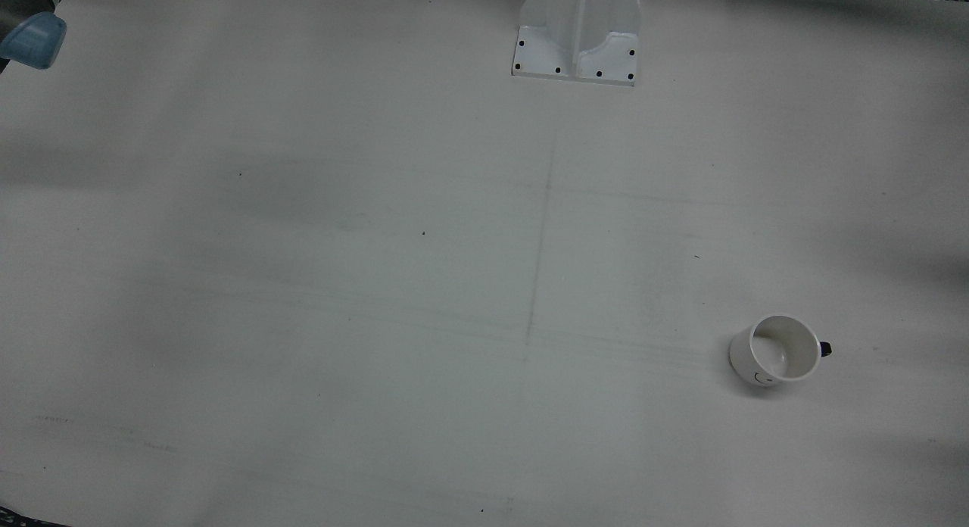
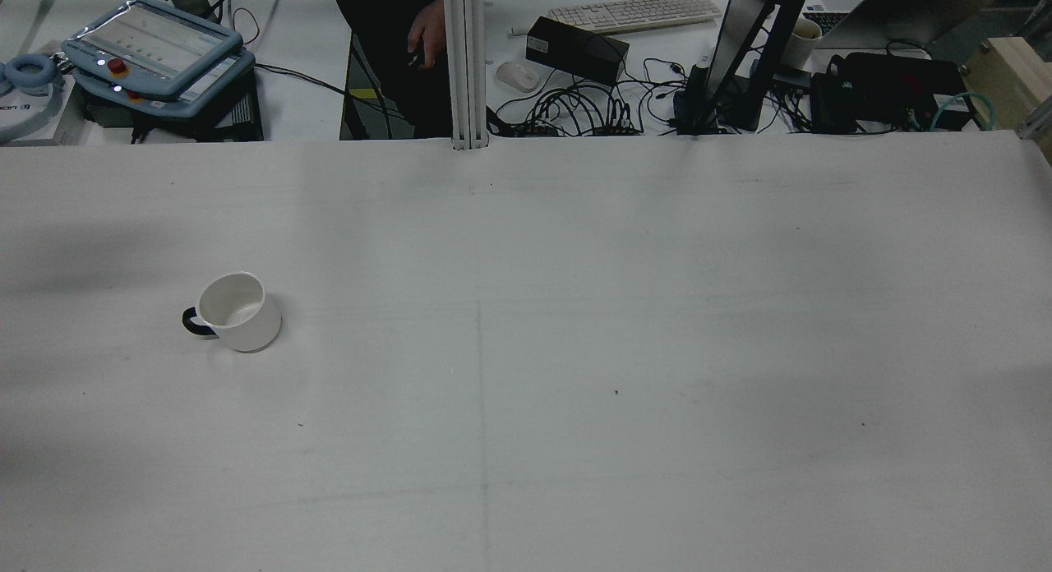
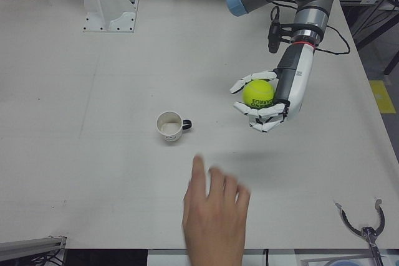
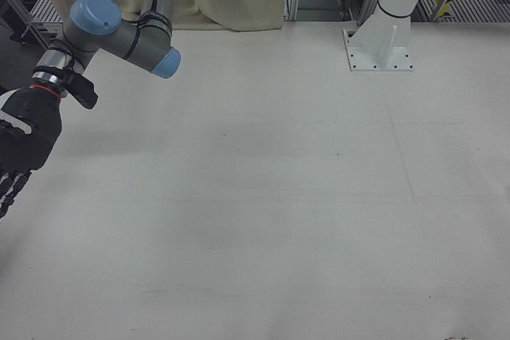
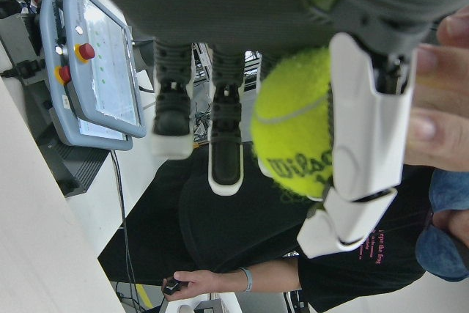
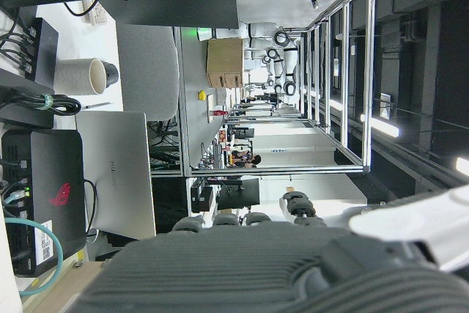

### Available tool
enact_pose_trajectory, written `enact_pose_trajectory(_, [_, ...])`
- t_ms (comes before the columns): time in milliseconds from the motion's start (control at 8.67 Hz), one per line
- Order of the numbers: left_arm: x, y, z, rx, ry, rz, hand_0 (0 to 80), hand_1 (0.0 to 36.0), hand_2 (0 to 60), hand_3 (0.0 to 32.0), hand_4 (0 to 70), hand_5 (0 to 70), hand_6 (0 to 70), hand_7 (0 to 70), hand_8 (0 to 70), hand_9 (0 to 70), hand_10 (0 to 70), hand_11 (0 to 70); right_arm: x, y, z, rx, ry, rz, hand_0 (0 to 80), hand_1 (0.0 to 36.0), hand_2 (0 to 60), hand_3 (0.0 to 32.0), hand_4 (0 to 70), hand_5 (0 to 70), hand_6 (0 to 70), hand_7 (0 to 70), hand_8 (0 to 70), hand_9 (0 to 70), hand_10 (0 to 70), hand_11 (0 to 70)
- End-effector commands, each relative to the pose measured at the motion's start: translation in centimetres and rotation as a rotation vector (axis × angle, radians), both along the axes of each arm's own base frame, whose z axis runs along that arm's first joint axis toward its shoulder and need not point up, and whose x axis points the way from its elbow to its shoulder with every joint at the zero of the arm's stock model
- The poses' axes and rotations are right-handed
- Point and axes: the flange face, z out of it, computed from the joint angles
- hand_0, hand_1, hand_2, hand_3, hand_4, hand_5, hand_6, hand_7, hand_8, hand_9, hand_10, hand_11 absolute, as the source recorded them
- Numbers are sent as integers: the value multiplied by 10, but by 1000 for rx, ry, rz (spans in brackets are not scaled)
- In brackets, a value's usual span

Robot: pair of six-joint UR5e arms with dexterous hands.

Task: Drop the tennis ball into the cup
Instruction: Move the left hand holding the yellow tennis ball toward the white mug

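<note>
the white-fingered left hand (image 3: 265, 101) grips a yellow-green tennis ball (image 3: 259, 93) printed "wilson", held above the pale white table (image 3: 93, 154) to one side of a white mug with a black handle (image 3: 169, 126), which stands upright and apart from it. a person's bare hand (image 3: 214, 216) reaches in over the table's near edge, and a blue-grey teach pendant (image 2: 152, 46), keyboard and cables crowd the desk beyond. the black right hand (image 4: 20, 145) hangs at the table's far side, whether open or closed i cannot tell.
</note>
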Motion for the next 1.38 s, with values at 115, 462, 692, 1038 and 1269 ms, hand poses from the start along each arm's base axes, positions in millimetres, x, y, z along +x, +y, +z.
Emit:
enact_pose_trajectory(115, [95,8,-7,21,10,145,649,360,600,0,687,249,389,700,700,700,700,700,0,0,-1,3,0,-1,0,0,0,0,0,0,0,0,0,0,0,0])
enact_pose_trajectory(462, [147,5,-8,39,25,193,788,360,600,0,655,228,353,700,663,700,620,700,0,0,-1,3,0,0,0,0,0,0,0,0,0,0,0,0,0,0])
enact_pose_trajectory(692, [158,-1,-32,58,34,206,784,360,600,0,654,227,352,700,657,700,614,700,0,0,-1,3,0,0,0,0,0,0,0,0,0,0,0,0,0,0])
enact_pose_trajectory(1038, [191,17,-75,83,54,249,759,360,600,0,647,226,346,700,648,700,598,700,0,0,-1,3,0,0,0,0,0,0,0,0,0,0,0,0,0,0])
enact_pose_trajectory(1269, [207,29,-84,79,61,257,751,360,600,0,639,225,344,700,647,700,593,700,0,0,-1,3,0,0,0,0,0,0,0,0,0,0,0,0,0,0])
